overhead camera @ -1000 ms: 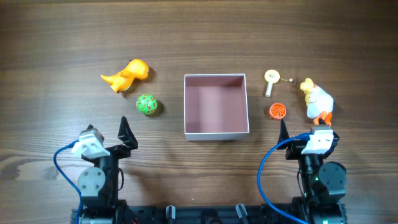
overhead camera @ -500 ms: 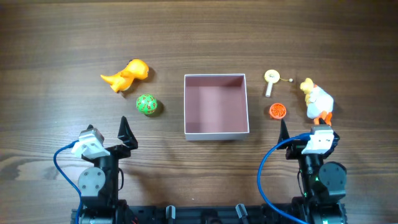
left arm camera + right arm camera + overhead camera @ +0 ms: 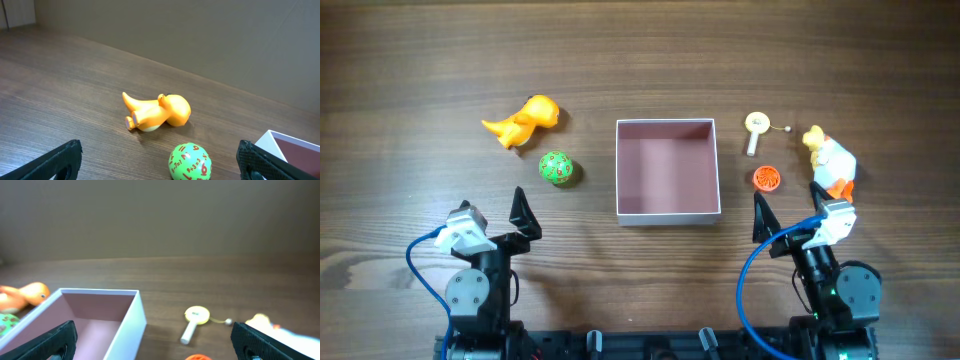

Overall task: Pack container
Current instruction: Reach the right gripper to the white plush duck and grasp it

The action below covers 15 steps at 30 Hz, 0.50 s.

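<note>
The container, a square white box with a dusty-pink inside, sits mid-table and holds nothing; it also shows in the right wrist view and at the left wrist view's edge. An orange dinosaur toy and a green numbered ball lie to its left. A yellow paddle toy, a round orange slotted piece and a white-and-orange duck lie to its right. My left gripper is open and empty, near the ball. My right gripper is open and empty.
The wooden table extends far behind the toys. Both arm bases with blue cables stand at the front edge.
My right gripper has turned to the left, toward the container's right front corner, and the duck is now less covered. The left arm and the toys have not moved.
</note>
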### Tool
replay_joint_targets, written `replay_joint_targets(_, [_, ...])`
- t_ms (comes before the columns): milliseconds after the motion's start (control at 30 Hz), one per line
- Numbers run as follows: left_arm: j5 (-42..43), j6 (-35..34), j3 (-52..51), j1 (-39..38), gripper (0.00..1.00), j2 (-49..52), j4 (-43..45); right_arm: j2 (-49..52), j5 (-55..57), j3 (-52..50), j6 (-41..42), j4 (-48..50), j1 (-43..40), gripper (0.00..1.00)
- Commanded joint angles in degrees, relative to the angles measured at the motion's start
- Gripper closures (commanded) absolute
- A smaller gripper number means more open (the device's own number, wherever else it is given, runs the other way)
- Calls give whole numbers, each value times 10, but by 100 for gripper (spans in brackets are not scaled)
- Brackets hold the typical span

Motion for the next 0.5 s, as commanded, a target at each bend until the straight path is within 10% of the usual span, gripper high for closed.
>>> replay_joint_targets(0, [9,12,-5,-3,0,-4,2,62,-1,60,47,0,-2,0])
replay_joint_targets(467, [9,12,-5,-3,0,-4,2,636,35,652,-108,-378,-2,0])
